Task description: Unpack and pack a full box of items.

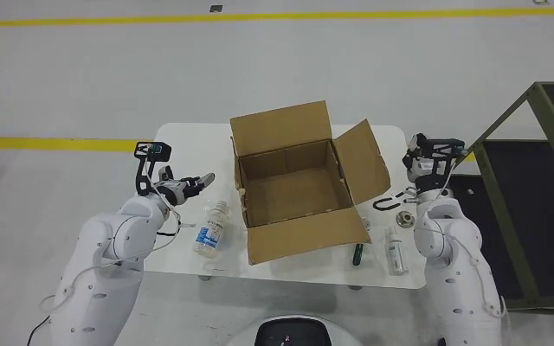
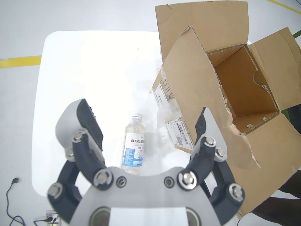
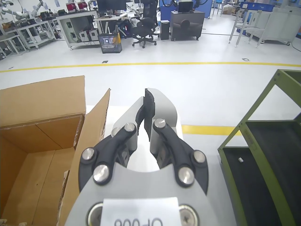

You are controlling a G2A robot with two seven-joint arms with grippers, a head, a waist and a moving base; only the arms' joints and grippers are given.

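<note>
The box point(image 1: 290, 186) stands open in the middle of the table point(image 1: 190, 138). Its front flap hides the tabletop by the near edge, and the little bottle point(image 1: 396, 253), green stick point(image 1: 356, 253) and black hook point(image 1: 385, 204) by the right edge are too small to make out well. A clear bottle point(image 1: 210, 227) lies on its side just beside the box's left wall, with bare tabletop out to the left edge. The left gripper point(image 2: 143, 109) hangs wide open near that bottle, holding nothing, and the right gripper point(image 3: 147, 104) is pinched closed on nothing at the right edge, between the box's flap and a green cart point(image 3: 270, 147).
</note>
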